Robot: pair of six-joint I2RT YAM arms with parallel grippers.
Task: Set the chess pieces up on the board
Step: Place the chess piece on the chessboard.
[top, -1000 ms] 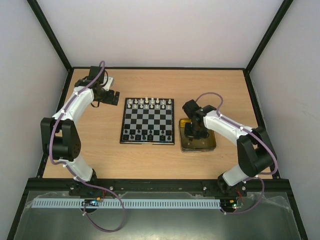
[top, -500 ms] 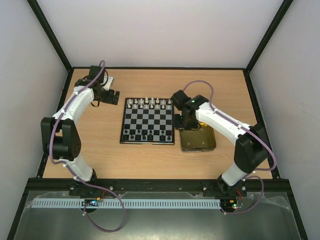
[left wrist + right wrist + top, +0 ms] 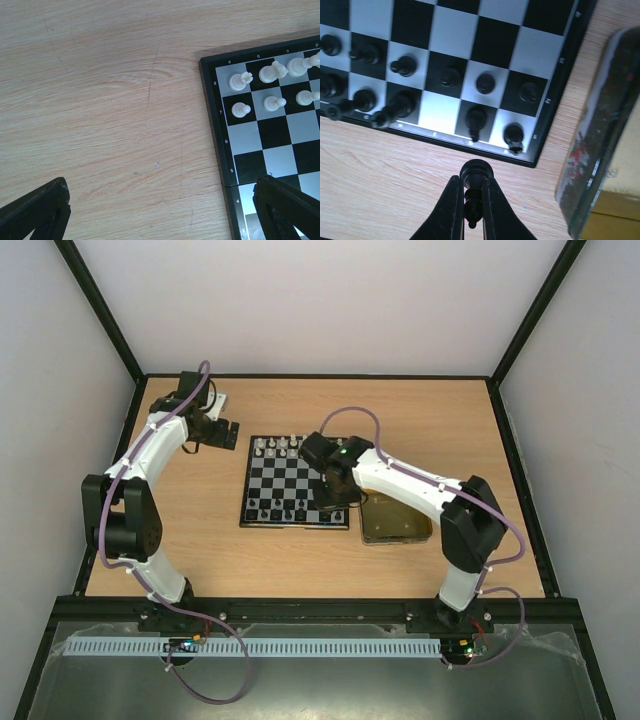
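The board (image 3: 290,478) lies mid-table, with white chessmen (image 3: 278,447) along its far rows and black chessmen (image 3: 283,510) along its near rows. My right gripper (image 3: 336,492) hovers over the board's right near part. In the right wrist view it (image 3: 472,182) is shut on a black chess piece (image 3: 476,173), held above the wood just off the board's (image 3: 485,30) near edge, close to the black chessmen (image 3: 404,65). My left gripper (image 3: 232,430) is open and empty left of the board's far corner. In the left wrist view it (image 3: 160,215) is over bare wood beside the board (image 3: 272,137) and white chessmen (image 3: 270,74).
A yellow-lined metal tin (image 3: 398,525) stands right of the board, also at the right of the right wrist view (image 3: 607,130). The black cage frame borders the table.
My right arm has swung left from above the tin to over the board's right near part. The left arm has not moved.
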